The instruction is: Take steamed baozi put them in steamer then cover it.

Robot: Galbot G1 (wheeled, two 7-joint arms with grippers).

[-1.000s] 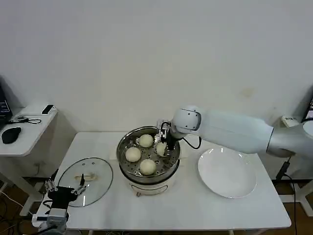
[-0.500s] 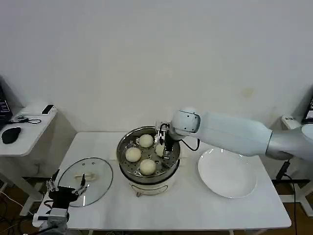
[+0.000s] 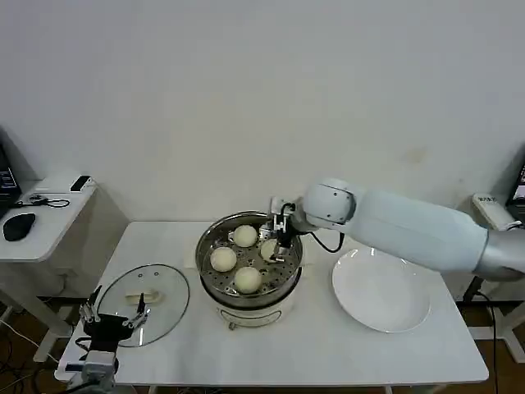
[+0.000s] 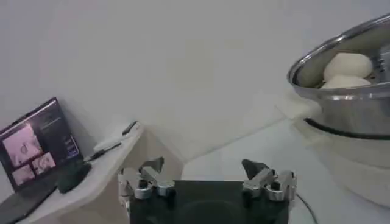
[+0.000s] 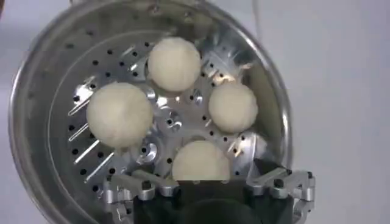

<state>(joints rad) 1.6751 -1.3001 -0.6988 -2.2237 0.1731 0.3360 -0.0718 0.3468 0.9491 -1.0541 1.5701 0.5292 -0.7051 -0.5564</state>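
Note:
The steamer point(image 3: 207, 267) stands mid-table with several baozi on its perforated tray, among them one at the back point(image 3: 244, 235), one at the left point(image 3: 223, 259) and one at the front point(image 3: 248, 280). My right gripper point(image 3: 281, 233) hovers open just over the steamer's right rim. In the right wrist view that gripper point(image 5: 201, 173) has wide jaws above the nearest baozi point(image 5: 201, 163), not touching it. The cover point(image 3: 143, 293) lies flat on the table at the left. My left gripper point(image 3: 112, 317) stays open by the cover's near edge, holding nothing point(image 4: 201, 165).
A white plate point(image 3: 381, 289) lies bare to the right of the steamer. A side desk point(image 3: 41, 209) with a mouse and small devices stands at the far left. The table's front edge runs close behind the left gripper.
My right gripper has lifted a little and drawn back toward the right rim, leaving the right-hand baozi on the tray. The left arm has hardly moved.

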